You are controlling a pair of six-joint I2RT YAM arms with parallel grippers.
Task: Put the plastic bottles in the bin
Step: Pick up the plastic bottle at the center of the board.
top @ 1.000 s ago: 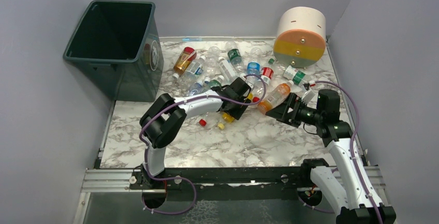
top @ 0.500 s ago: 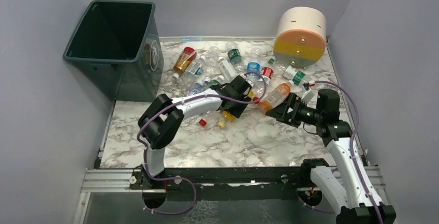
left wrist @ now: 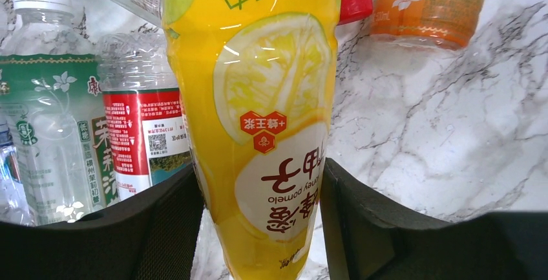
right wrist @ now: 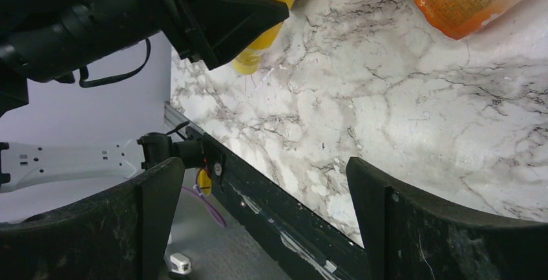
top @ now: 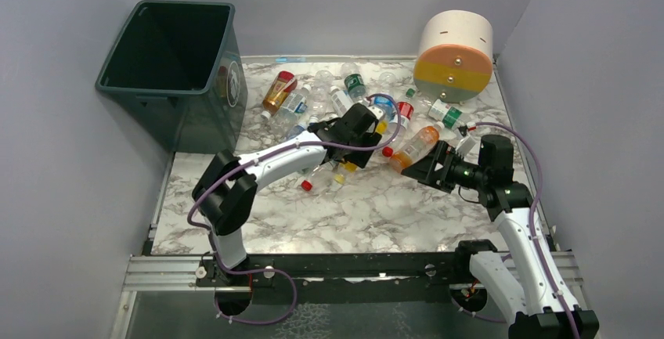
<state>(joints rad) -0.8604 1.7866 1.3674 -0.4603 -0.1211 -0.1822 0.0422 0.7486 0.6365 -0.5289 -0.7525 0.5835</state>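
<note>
Left gripper [left wrist: 258, 196] clamped on a yellow pomelo bottle [left wrist: 258, 99]; black fingers [left wrist: 161, 222] press its sides just below the lemon-slice print; bottle runs lengthwise out past the jaws; cannot tell if it is off the surface.
Just beside it in the left wrist view: clear red-label bottle [left wrist: 139, 131], then clear green-label bottle [left wrist: 52, 125] with a white cap; an orange bottle [left wrist: 430, 2] lies further off on the marble.
Right gripper [right wrist: 265, 183] wide open, holding nothing; it hangs over the marble tabletop [top: 376, 214], near the orange bottle's base, not touching it.
The other plastic bottles [top: 329, 100] lie heaped at the back of the table, between the bin and the cream, orange and yellow cylinder [top: 454, 53].
Dark green bin [top: 221, 45] stands upright at the far left corner, well apart from both grippers.
</note>
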